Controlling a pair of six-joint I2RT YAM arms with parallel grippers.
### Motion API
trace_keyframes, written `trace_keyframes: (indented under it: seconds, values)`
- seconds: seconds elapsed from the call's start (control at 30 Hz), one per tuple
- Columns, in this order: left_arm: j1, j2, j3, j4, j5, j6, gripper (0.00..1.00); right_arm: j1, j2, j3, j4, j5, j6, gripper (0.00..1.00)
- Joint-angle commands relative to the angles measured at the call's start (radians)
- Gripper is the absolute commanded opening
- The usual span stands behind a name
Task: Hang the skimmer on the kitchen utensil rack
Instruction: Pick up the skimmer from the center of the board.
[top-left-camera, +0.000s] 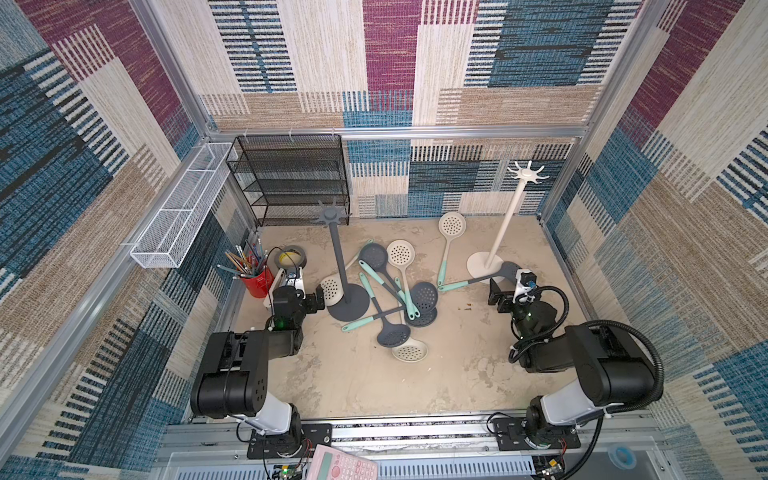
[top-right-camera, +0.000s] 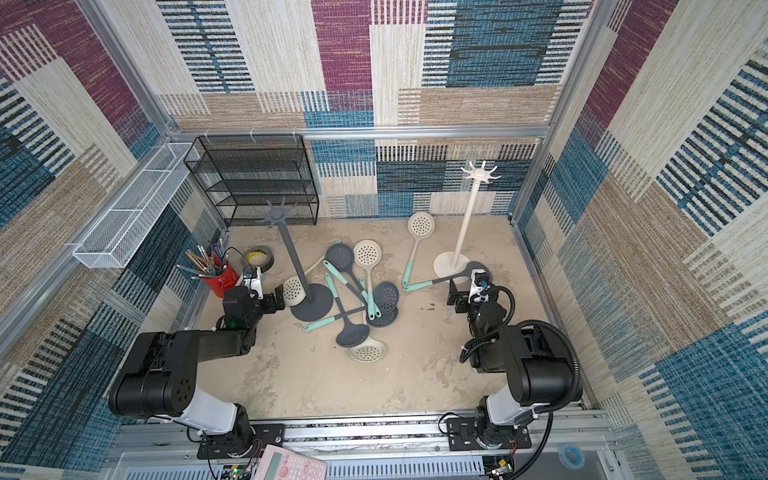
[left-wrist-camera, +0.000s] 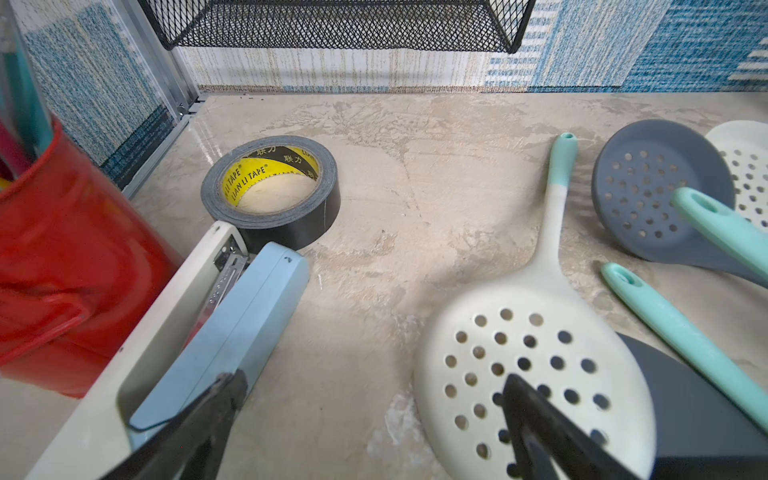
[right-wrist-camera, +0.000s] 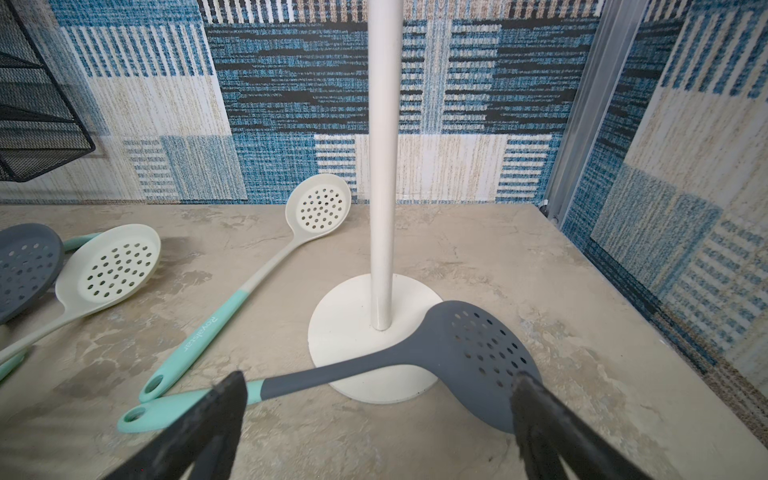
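Several skimmers, grey or cream with teal handles, lie in a pile (top-left-camera: 395, 286) mid-table. A grey utensil rack (top-left-camera: 337, 253) stands left of the pile and a white rack (top-left-camera: 505, 220) at the right. One grey skimmer (right-wrist-camera: 478, 345) rests across the white rack's base (right-wrist-camera: 345, 324), just ahead of my right gripper (right-wrist-camera: 378, 395), which is open and empty. My left gripper (left-wrist-camera: 374, 399) is also open, with one finger over the head of a cream skimmer (left-wrist-camera: 519, 357) beside the grey rack's base (top-left-camera: 348, 305). In a top view both grippers sit low: left (top-left-camera: 318, 301), right (top-left-camera: 498, 297).
A red cup of pencils (top-left-camera: 257, 280), a black tape roll (left-wrist-camera: 270, 187) and a pale blue stapler (left-wrist-camera: 232, 324) crowd the left gripper's outer side. A black mesh shelf (top-left-camera: 291, 178) and a white wire basket (top-left-camera: 183, 208) line the back left. A pink calculator (top-left-camera: 340, 463) lies at the front.
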Motion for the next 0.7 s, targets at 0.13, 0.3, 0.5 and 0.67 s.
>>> trace_keyframes:
  seconds: [0.13, 0.3, 0.5, 0.67]
  values:
    - [0.002, 0.004, 0.008, 0.008, 0.007, 0.012, 1.00, 0.000, 0.000, 0.006, 0.028, 0.012, 0.003, 0.99]
    - [0.002, 0.002, 0.006, 0.011, 0.006, 0.013, 0.96, 0.000, -0.001, 0.004, 0.029, 0.012, 0.003, 0.99]
    - [0.002, -0.002, -0.001, 0.021, 0.006, 0.014, 0.97, 0.000, -0.004, 0.002, 0.030, 0.026, 0.008, 0.99]
    - [0.002, -0.008, -0.003, 0.027, -0.006, 0.012, 0.95, 0.000, -0.008, 0.001, 0.029, 0.039, 0.014, 0.99]
